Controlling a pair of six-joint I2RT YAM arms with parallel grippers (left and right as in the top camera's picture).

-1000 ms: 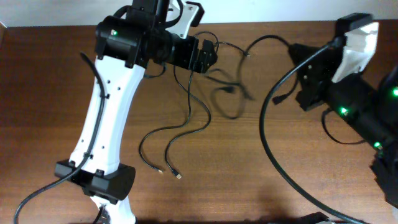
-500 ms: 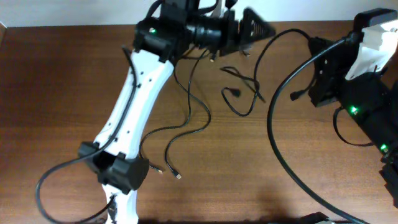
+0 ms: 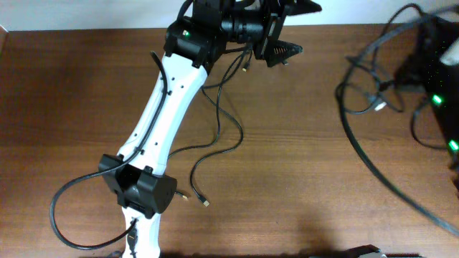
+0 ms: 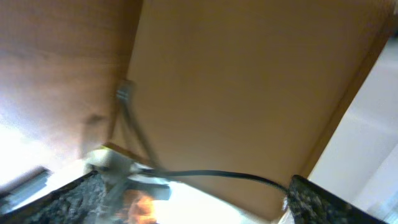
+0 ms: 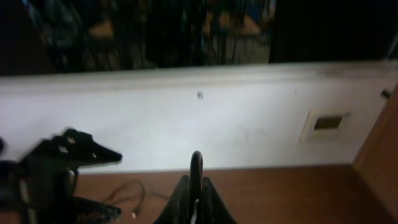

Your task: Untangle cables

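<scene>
Two thin black cables (image 3: 217, 122) trail down the brown table from under my left arm, ending in small plugs (image 3: 205, 203). My left gripper (image 3: 308, 29) is open at the table's far edge. In the left wrist view a thin cable (image 4: 205, 175) spans the gap between its fingers (image 4: 311, 199), and a blurred plug (image 4: 124, 93) shows above. My right gripper (image 5: 196, 186) is shut on a loop of black cable (image 5: 196, 163). In the overhead view a tangle of thin cable (image 3: 362, 93) hangs beside the right arm (image 3: 434, 79) at the right edge.
A thick black arm cable (image 3: 380, 179) sweeps across the right side of the table. The left arm's white link (image 3: 161, 122) lies diagonally over the table's left half. A white wall (image 5: 205, 124) runs behind the far edge.
The left arm has swung up and to the right, toward the far edge. The right arm has pulled away to the right, and the cable loops that lay mid-table have gone with it.
</scene>
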